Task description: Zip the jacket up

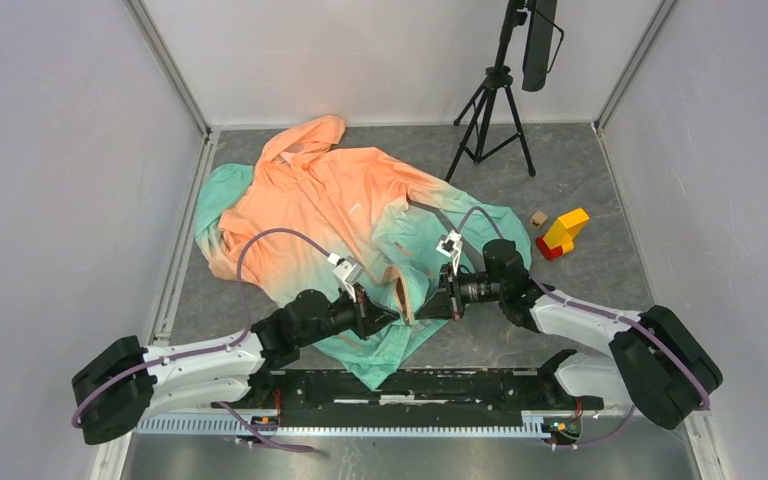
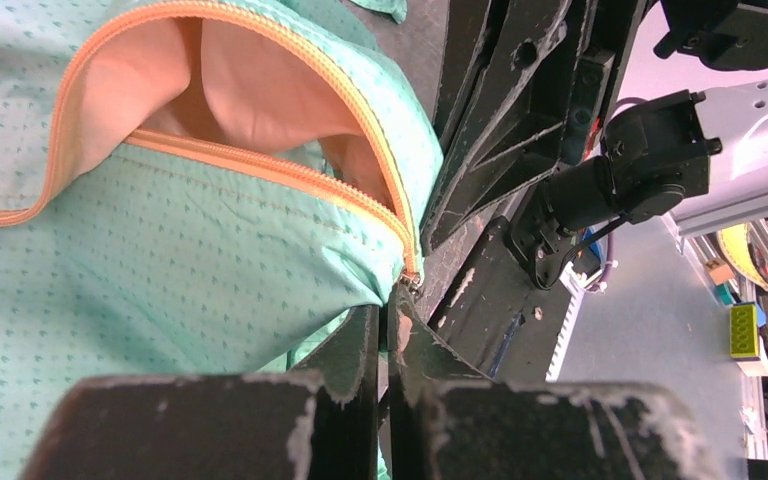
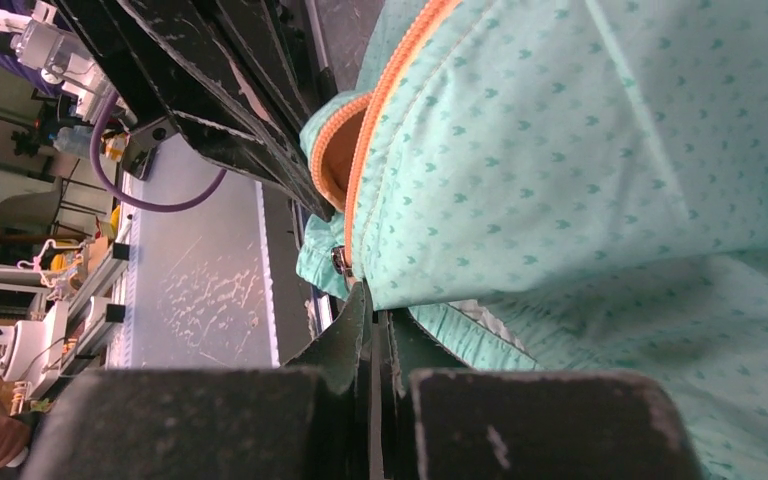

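Observation:
The jacket lies spread on the table, orange hood at the back, teal hem towards me. Both grippers meet at the open front by the hem. My left gripper is shut on the teal hem edge, right at the bottom end of the orange zipper; its tips pinch the cloth. My right gripper is shut on the other front edge, its tips just below a small metal slider on the orange zipper. The front gapes open above, showing orange lining.
A black tripod stands at the back right. A yellow and red block and a small wooden cube lie right of the jacket. White walls close in the table on three sides.

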